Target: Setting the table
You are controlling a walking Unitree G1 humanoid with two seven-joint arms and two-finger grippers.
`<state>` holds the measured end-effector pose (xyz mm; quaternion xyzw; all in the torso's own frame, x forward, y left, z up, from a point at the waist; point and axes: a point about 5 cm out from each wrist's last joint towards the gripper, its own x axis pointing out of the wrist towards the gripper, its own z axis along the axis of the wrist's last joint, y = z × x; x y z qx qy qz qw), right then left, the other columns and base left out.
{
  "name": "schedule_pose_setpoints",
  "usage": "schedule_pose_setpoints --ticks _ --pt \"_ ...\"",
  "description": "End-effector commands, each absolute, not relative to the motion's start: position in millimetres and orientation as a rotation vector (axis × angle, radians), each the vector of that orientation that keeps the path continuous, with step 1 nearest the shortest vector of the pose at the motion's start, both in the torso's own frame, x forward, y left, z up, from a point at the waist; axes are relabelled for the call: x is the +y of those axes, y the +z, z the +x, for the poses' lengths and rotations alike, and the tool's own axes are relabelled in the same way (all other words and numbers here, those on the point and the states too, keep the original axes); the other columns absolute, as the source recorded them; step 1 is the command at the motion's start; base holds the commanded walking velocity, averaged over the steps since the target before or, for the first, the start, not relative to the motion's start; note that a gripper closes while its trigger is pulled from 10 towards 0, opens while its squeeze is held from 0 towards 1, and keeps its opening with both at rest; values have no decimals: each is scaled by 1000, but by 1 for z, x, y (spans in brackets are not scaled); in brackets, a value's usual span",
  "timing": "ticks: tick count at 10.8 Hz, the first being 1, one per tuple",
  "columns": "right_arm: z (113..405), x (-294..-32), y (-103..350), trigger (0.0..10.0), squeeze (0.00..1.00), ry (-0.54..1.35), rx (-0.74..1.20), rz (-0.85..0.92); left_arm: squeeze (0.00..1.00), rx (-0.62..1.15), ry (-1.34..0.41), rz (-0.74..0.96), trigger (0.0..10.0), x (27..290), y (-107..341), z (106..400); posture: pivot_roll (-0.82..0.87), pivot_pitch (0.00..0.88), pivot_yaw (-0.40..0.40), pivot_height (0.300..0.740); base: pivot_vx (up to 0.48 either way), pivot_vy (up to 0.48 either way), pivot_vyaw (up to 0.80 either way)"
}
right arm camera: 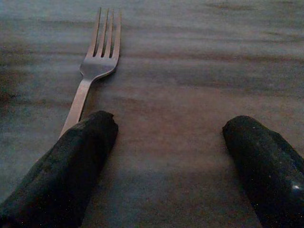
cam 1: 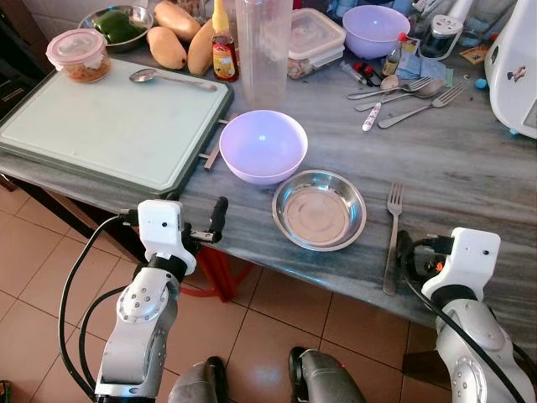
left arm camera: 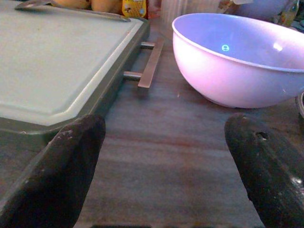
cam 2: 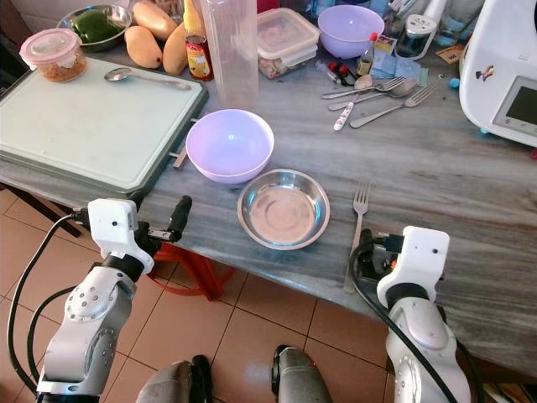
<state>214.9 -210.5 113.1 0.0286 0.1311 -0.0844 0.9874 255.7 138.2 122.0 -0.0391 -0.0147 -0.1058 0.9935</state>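
Note:
A lilac bowl [cam 1: 263,144] stands on the grey marble table [cam 1: 470,176], with a shallow steel plate [cam 1: 319,210] in front of it to the right. Right of the plate lies a fork [cam 1: 392,235], tines pointing away from me. My left gripper [cam 1: 214,220] hovers open at the table's front edge, facing the lilac bowl [left arm camera: 237,61] with nothing between its fingers [left arm camera: 66,166]. My right gripper [cam 1: 409,252] is open low over the table edge. Its left finger [right arm camera: 76,161] rests beside the fork's handle [right arm camera: 80,97].
A large pale cutting board [cam 1: 109,117] with a spoon [cam 1: 168,78] and a lidded food container [cam 1: 80,54] fills the left. At the back stand a clear pitcher [cam 1: 264,50], a sauce bottle [cam 1: 222,46], mangoes, loose cutlery [cam 1: 403,92] and a second lilac bowl [cam 1: 375,29]. A white appliance [cam 1: 516,67] stands far right.

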Motion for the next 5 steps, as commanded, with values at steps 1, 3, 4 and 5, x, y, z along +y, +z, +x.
schedule_pose_setpoints --ticks 1,3,4,5 --pt "210 -187 86 10000 0 -34 430 120 0 -20 -217 -71 10000 140 121 254 -96 213 26 740 0 0 0" --pt "212 -185 86 10000 0 -9 438 124 0 -20 -218 -70 10000 140 121 254 -94 213 25 740 0 0 0" --pt "212 -185 86 10000 0 -9 440 124 0 -21 -218 -70 10000 139 121 254 -92 213 25 740 0 0 0" --pt "211 -187 86 10000 0 -21 436 118 0 -21 -217 -70 10000 140 122 253 -91 213 24 740 0 0 0"
